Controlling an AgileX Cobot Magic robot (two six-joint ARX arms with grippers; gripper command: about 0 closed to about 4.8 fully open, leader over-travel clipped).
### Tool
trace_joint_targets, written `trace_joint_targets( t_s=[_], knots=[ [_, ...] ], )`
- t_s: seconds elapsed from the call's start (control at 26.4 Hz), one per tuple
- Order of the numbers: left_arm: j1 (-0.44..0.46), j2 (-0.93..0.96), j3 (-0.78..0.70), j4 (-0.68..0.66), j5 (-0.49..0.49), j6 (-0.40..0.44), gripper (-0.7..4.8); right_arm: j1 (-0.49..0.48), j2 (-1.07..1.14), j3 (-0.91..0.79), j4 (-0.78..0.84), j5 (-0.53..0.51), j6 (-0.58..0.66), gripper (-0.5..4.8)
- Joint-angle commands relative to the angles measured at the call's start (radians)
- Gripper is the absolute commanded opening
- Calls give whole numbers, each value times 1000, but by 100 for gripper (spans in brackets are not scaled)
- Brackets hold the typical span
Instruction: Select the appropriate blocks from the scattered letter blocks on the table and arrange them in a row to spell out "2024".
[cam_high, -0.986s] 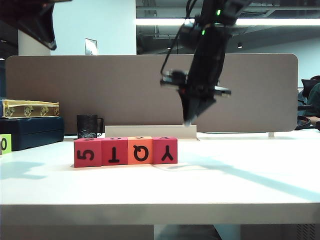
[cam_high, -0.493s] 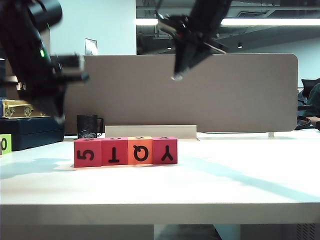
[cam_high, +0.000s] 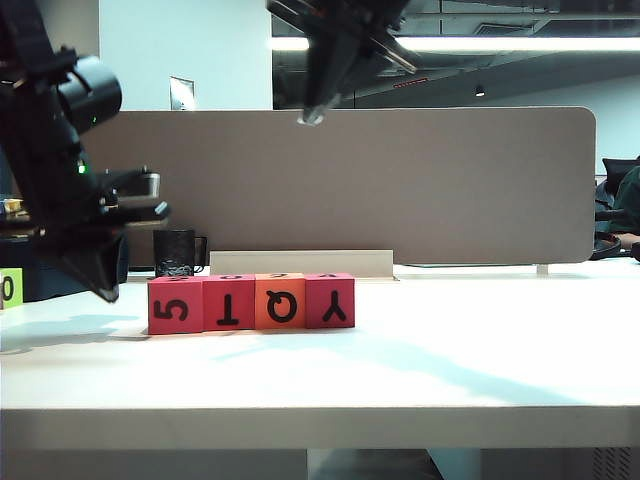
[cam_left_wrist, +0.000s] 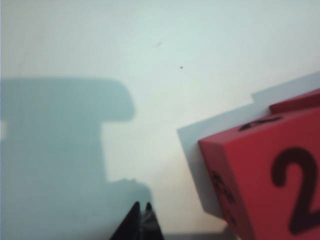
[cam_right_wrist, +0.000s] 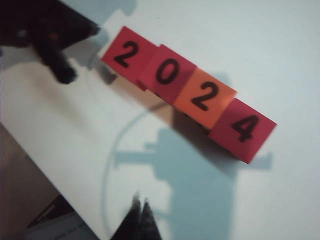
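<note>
Four blocks (cam_high: 251, 301) touching in row on white surface (cam_high: 420, 370), tops reading 2024. Left fingers (cam_high: 108, 293) together, empty, just beside row's left end. Right fingers (cam_high: 312, 116) together, empty, high above row.

Three pink-red blocks (cam_right_wrist: 168, 75), one orange, black digits; white table (cam_right_wrist: 280, 60).

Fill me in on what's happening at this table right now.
Four blocks sit touching in a row on the white table, and seen from above their tops read 2024. Neither arm holds anything. The left gripper, shut, hangs low just beside the row's 2 end. The right gripper, also shut, is high above the row. A lime-green cube sits apart at the far left.
</note>
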Motion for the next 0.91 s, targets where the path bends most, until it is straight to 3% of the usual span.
trace_joint_targets(
  t_s=[0.04,0.91],
  knots=[
    [10,26,2,32,79,1,-6,34,-13,3,18,0,-19,-1],
    [8,82,3,182,249,-89,-6,63,-13,3,39,2,-20,-1]
  ],
)
